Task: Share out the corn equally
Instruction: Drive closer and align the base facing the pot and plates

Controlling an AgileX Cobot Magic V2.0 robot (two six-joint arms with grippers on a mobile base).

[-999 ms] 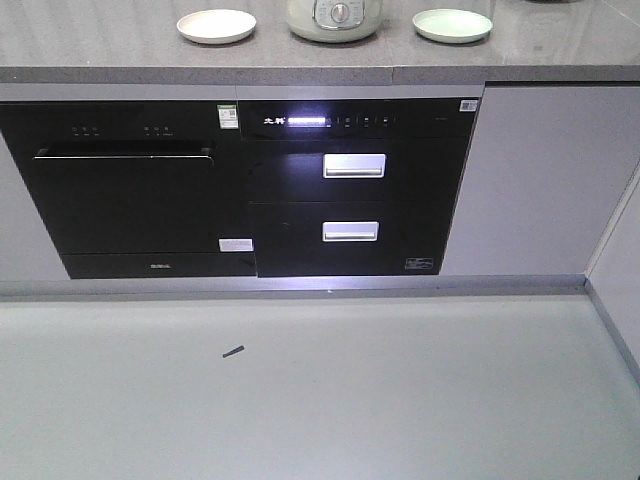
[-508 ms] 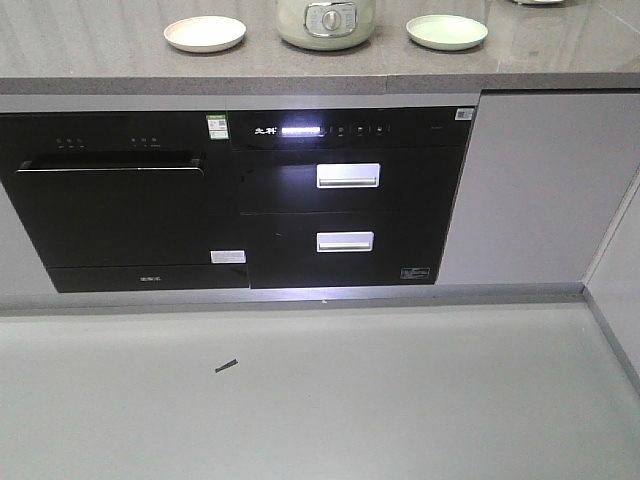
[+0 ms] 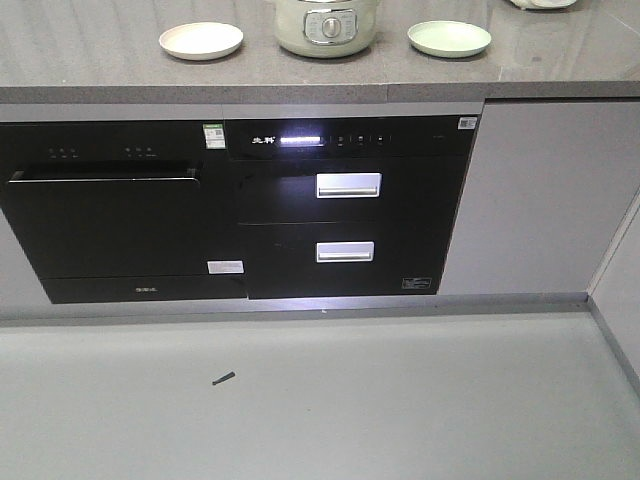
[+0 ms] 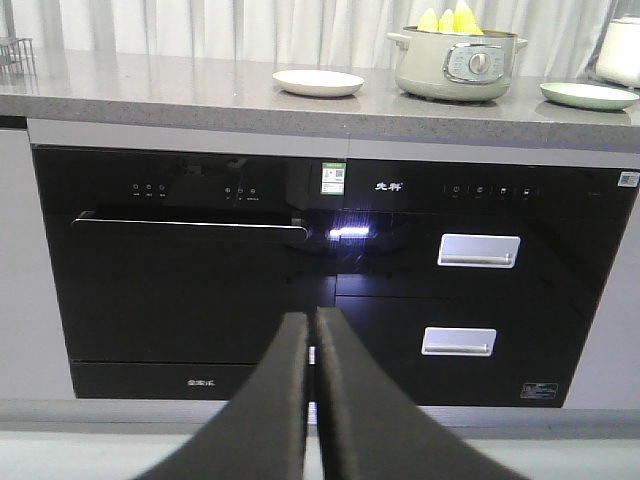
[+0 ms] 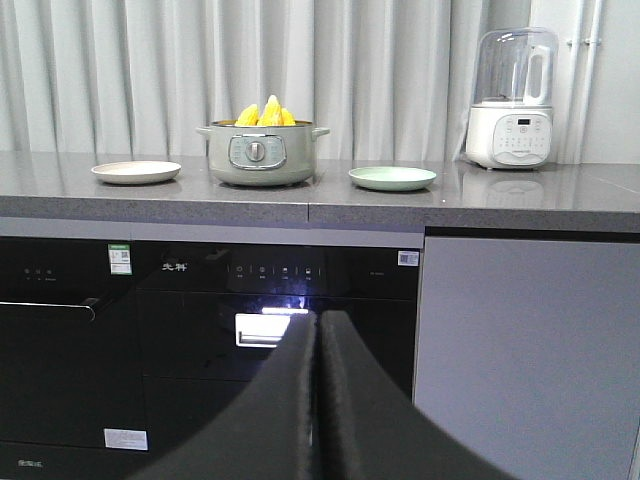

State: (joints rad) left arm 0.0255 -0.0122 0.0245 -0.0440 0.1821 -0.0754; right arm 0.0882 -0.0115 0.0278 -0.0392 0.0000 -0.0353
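Two plates: cream plate (image 3: 201,41) at 9 o'clock of the pot (image 3: 323,25), green plate (image 3: 449,39) at 3 o'clock. Both are bare and sit on the desk (image 3: 90,60).
Corn: all the corn (image 5: 266,112) stands tips-up inside the pot, at 12 o'clock in your front cam. That cam crops the pot top, so you see the cobs on the wrist cams only. Three tips show; can't tell if more sit behind.
Change: over the last sec the desk edge, both plates and the black appliance fronts (image 3: 120,230) slid down-frame toward 6 o'clock. The floor speck (image 3: 223,378) went with them, and more desk top shows now.
Meaning: prob. your base closing in on the desk, so approach phase only. No cob is out yet, 0 on either plate.
Left fingers (image 4: 280,400): pressed together, nothing between them, aimed at the appliance fronts below desk level.
Right fingers (image 5: 285,400): same, closed on nothing, below the desk's front edge, pot at approx. 11 o'clock.
Next (my read): you'd need the base stopped, an arm lifted above the pot rim and its fingers spread before any pick.
Risk (my read): cobs are packed upright and tapered, so a tip pinch may slip.
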